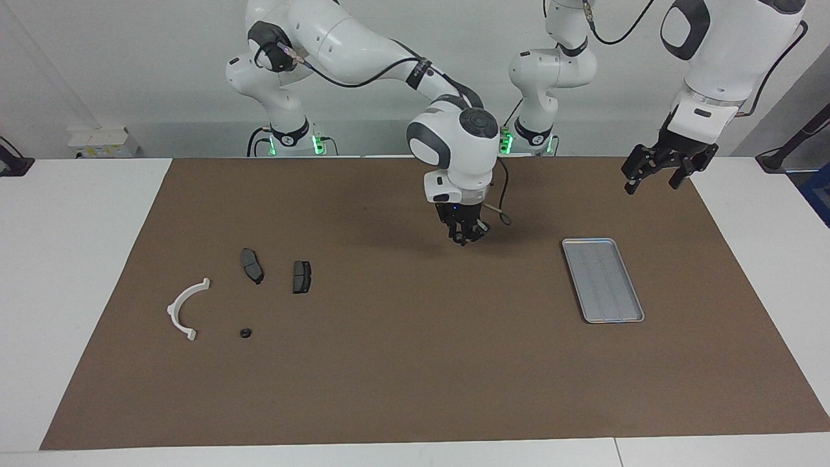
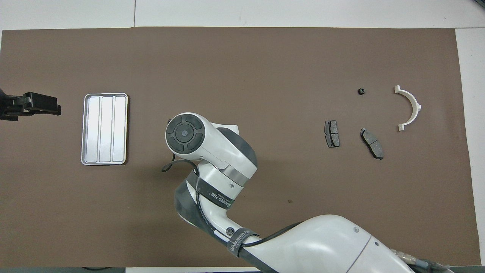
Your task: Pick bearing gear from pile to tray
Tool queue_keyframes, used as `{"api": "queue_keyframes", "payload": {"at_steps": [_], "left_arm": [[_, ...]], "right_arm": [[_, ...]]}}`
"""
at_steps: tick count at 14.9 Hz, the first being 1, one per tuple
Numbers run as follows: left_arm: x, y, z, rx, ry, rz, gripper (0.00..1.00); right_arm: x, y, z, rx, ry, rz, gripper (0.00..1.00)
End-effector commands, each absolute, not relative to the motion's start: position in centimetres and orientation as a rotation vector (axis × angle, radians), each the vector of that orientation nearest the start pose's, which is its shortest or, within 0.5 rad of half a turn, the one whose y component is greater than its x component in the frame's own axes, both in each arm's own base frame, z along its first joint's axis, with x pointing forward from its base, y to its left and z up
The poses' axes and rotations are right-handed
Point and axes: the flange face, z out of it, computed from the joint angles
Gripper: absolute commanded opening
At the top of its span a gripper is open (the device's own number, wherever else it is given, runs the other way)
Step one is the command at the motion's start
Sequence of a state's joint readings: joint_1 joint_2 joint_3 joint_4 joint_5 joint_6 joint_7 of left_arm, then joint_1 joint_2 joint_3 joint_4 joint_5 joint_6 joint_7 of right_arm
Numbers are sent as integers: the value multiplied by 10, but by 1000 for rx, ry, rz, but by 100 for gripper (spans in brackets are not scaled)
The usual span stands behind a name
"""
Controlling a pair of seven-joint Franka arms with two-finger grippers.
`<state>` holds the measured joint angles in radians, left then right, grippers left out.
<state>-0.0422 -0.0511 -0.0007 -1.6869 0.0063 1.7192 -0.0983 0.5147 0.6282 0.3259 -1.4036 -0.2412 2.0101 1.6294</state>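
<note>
The right gripper (image 1: pixel 464 237) hangs over bare mat (image 1: pixel 415 363) about mid-table, between the pile and the tray (image 1: pixel 603 279), nearer the tray's end than the pile's. Its fingers point down and look drawn close together, but whether they pinch anything I cannot tell (the tips are a dark knot from here). In the overhead view the arm's own wrist covers that gripper entirely.

The tray (image 2: pixel 104 129) lies flat toward the left arm's end of the table, and nothing shows in it: just the silver ridges running lengthwise.

The left gripper (image 1: pixel 655 172) waits in the air over the mat's edge at its own end, level with the tray, fingers spread apart. From overhead it (image 2: pixel 36 104) sits just beside the tray, apart from it.

Over at the right arm's end, the pile is scattered loose. The white bracket (image 1: pixel 185 307) lies outermost, its curve open toward the table's middle. Two dark pads (image 1: pixel 252 265) (image 1: pixel 301 276) lie side by side, closer to the robots than the bracket. One small black ring (image 1: pixel 245 333) sits alone, farther from the robots than the pads, near the bracket's end; overhead it (image 2: pixel 362 91) is clearly apart from everything else.
</note>
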Motion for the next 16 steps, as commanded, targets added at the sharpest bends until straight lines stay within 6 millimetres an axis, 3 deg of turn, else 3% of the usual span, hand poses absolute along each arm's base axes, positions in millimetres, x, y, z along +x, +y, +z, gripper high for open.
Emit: {"api": "queue_keyframes", "payload": {"at_steps": [1, 4, 8, 9, 10, 11, 13, 15, 16], "left_arm": [[539, -20, 610, -3149, -115, -137, 100], [539, -22, 596, -3148, -165, -117, 100], [534, -31, 586, -3147, -195, -124, 100], [533, -32, 586, -3147, -178, -119, 100], [532, -40, 582, -3147, -160, -112, 100], [532, -58, 578, -3150, -127, -107, 100], [538, -70, 569, -3148, -198, -128, 100], [541, -96, 555, -3150, -196, -106, 100], [548, -109, 542, -3147, -226, -99, 100]], "right_arm": [[535, 487, 318, -2902, 1147, -98, 0], [527, 479, 286, -2916, 1099, -137, 0], [529, 475, 285, -2933, 1111, -138, 0], [531, 472, 287, -2953, 1127, -131, 49], [536, 470, 296, -2969, 1142, -129, 99], [555, 455, 316, -2974, 1189, -128, 100], [593, 411, 363, -3027, 1161, -68, 100], [628, 337, 421, -3012, 1035, 33, 100], [638, 303, 436, -3033, 941, 63, 100]]}}
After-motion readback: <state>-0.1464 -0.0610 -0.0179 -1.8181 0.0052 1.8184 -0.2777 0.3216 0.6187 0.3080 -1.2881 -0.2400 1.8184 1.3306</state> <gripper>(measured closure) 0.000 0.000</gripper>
